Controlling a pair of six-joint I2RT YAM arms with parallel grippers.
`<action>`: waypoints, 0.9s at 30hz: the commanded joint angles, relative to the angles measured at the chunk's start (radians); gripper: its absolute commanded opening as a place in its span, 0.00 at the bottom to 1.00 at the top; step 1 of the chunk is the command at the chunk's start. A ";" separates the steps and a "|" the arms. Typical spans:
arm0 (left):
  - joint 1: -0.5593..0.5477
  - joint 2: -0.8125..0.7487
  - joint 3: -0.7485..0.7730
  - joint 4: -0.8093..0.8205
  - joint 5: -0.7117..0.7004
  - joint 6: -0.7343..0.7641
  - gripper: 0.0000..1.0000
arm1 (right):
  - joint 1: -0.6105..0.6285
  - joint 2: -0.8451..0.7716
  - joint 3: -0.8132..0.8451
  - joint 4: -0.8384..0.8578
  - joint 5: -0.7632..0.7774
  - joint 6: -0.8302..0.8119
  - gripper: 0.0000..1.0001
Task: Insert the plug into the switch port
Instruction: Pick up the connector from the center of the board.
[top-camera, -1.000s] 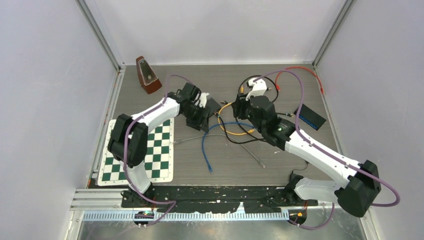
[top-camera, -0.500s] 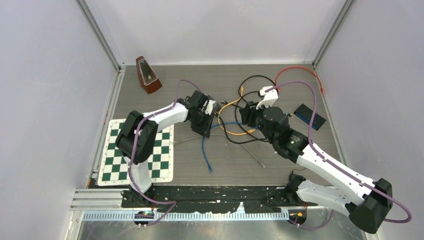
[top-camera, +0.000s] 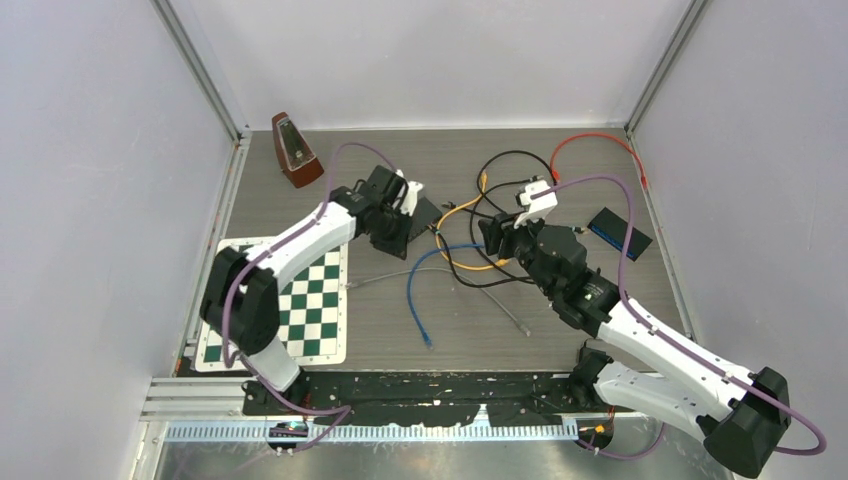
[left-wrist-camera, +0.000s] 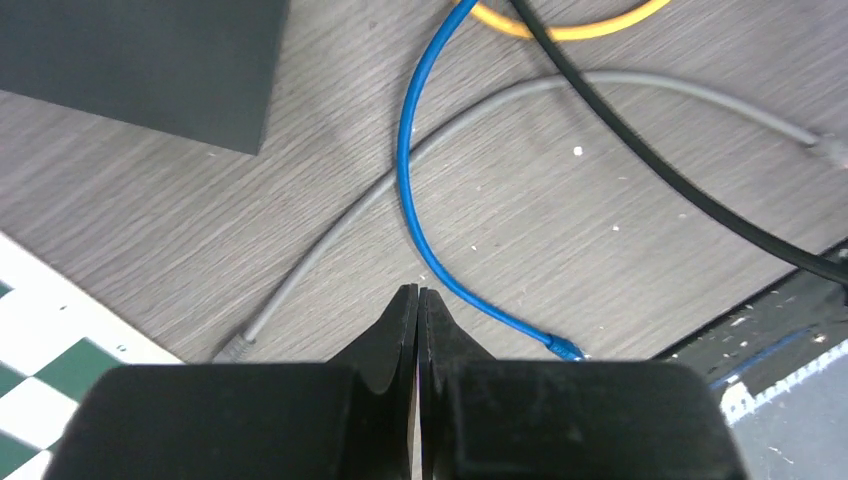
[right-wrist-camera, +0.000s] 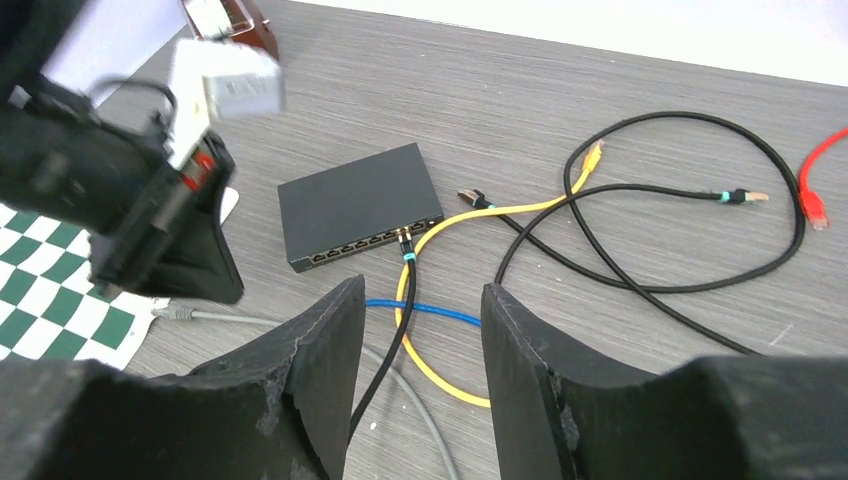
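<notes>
The black switch (right-wrist-camera: 360, 205) lies flat on the table, its port row facing my right gripper. A black cable's plug (right-wrist-camera: 405, 240) with a teal band sits at a port near the row's right end and looks seated. My right gripper (right-wrist-camera: 422, 290) is open above the crossing black, yellow (right-wrist-camera: 440, 375) and blue (right-wrist-camera: 425, 311) cables, holding nothing. My left gripper (left-wrist-camera: 418, 292) is shut and empty, hovering beside the blue cable (left-wrist-camera: 405, 170) just off the switch's corner (left-wrist-camera: 140, 60). From above, the left gripper (top-camera: 398, 240) is left of the switch (top-camera: 426, 212) and the right gripper (top-camera: 490, 235) is to its right.
A grey cable (left-wrist-camera: 330, 235), a black loop (right-wrist-camera: 690, 200) and a red cable (top-camera: 590, 140) lie on the table. A second dark box (top-camera: 620, 232) sits at the right. A metronome (top-camera: 295, 150) stands back left, and a checkerboard mat (top-camera: 300, 310) lies at the left.
My left gripper has closed from half open to shut and risen a little. The right gripper drew back slightly and stayed open. The blue cable shifted a little.
</notes>
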 joint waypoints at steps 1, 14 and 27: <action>0.000 -0.094 0.082 -0.142 -0.064 0.031 0.00 | 0.006 -0.014 -0.019 0.158 -0.057 -0.077 0.54; -0.001 0.004 -0.002 0.124 0.032 -0.001 0.27 | 0.006 -0.098 -0.045 0.109 -0.098 -0.058 0.58; -0.006 0.205 0.027 0.310 0.103 -0.098 0.30 | 0.006 -0.177 -0.057 0.082 -0.089 -0.091 0.58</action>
